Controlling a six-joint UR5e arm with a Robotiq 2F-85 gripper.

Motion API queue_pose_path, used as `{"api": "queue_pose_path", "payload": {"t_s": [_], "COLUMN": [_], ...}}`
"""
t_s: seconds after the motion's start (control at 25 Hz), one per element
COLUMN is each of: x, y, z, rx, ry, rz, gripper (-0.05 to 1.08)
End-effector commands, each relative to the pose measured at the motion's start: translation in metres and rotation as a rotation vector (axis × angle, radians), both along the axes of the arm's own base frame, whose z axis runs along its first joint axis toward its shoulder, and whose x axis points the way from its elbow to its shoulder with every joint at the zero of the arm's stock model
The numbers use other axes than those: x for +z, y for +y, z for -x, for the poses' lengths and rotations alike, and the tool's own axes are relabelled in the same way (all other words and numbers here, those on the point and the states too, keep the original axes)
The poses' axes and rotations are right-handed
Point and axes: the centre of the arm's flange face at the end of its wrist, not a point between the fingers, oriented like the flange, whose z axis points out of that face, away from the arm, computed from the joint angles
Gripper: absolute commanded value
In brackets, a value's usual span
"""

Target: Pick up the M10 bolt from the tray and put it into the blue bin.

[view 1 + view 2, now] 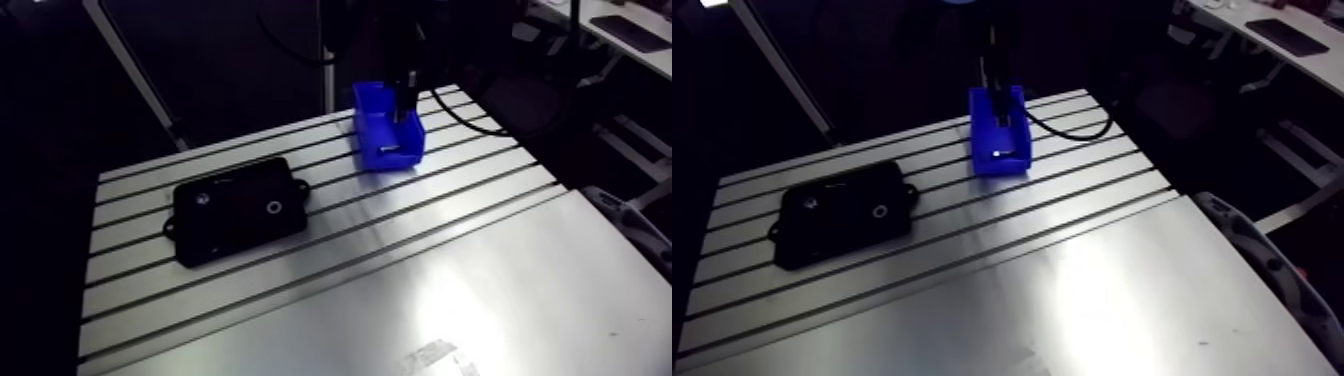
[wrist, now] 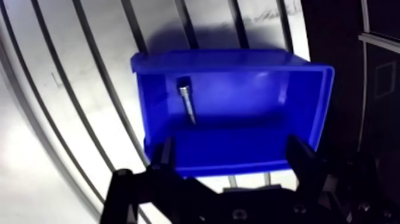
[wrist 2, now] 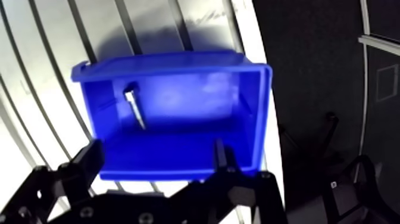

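The blue bin [image 2: 238, 113] stands on the slotted table directly under my gripper [image 2: 232, 156]. A silver bolt [image 2: 187, 101] lies on the bin's floor against one side wall, ahead of the fingers. Both dark fingers [image 2: 162, 156] stand wide apart above the bin's near wall with nothing between them. In the arm view the gripper [image 1: 405, 105] hangs over the blue bin [image 1: 385, 135] at the table's far side, and a bright speck inside is the bolt [image 1: 390, 150]. The black tray [image 1: 238, 208] lies at the left of the table, with small pale parts on it.
The bin sits close to the table's far edge, beyond which the floor is dark. A wide smooth aluminium plate [image 1: 450, 300] covers the near part of the table. A black cable [image 1: 1072, 128] runs beside the bin.
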Motion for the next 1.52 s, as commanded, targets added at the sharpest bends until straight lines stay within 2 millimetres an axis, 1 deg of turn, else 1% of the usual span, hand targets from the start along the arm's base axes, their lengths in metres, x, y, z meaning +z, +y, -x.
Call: {"api": "queue_pose_path", "payload": {"t_s": [0.04,0.08,0.16,0.24,0.32,0.36,0.44,0.52,0.64,0.72,0.84,0.96,1.04,1.2,1.32,1.44,1.52], "x": [0.093,0.104,0.118,0.138,0.150,0.155,0.167,0.184,0.203,0.220,0.230,0.239,0.239,0.249,0.244,0.245,0.245], "y": [-0.015,-0.018,-0.022,-0.032,-0.038,-0.047,-0.076,-0.090,-0.099,-0.104,-0.107,-0.116,-0.120,-0.128,-0.136,-0.138,-0.145], "z": [-0.031,-0.035,-0.038,-0.041,-0.046,-0.048,-0.048,-0.049,-0.054,-0.061,-0.060,-0.061,-0.063,-0.073,-0.076,-0.077,-0.077], "rx": [-0.137,-0.223,-0.333,-0.484,-0.629,-0.700,-0.825,-0.961,-1.109,-1.192,-1.297,-1.361,-1.394,-1.408,-1.393,-1.382,-1.361], "ry": [-0.014,-0.009,0.002,0.017,0.016,0.013,0.036,0.067,0.036,0.031,0.038,0.026,0.010,0.006,-0.011,-0.004,0.000], "rz": [0.009,0.009,0.010,0.016,0.031,0.038,0.040,0.043,0.071,0.107,0.110,0.103,0.096,0.089,0.073,0.062,0.056], "gripper": [0.01,0.01,0.01,0.01,0.01,0.01,0.01,0.01,0.01,0.01,0.01,0.01,0.01,0.01,0.01,0.01,0.01]}}
